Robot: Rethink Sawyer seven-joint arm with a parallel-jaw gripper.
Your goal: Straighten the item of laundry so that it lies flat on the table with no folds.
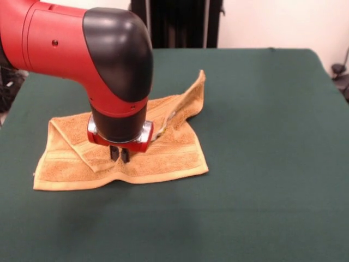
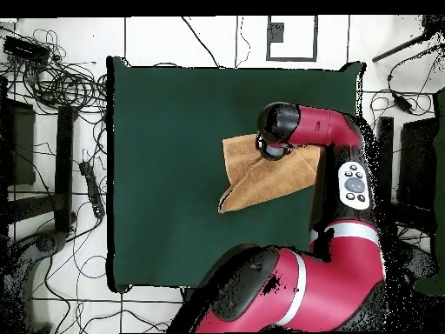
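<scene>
One red and black arm is bent down steeply, its tool (image 1: 119, 154) pointed straight down with fingers slightly open, touching the towel (image 1: 163, 155). Directly beneath it, the towel is seen rumpled on the green counter (image 1: 262, 109), one corner folded over.

Nothing readable from where I'm sitting, honestly. I can't make out any lettering, logo or number on the arm (image 1: 82, 49), and the towel (image 1: 163, 155) shows only plain woven stripes. In the overhead view there's a pale button panel (image 2: 354, 184) on the arm, but whatever's printed on it is too small to read.
</scene>
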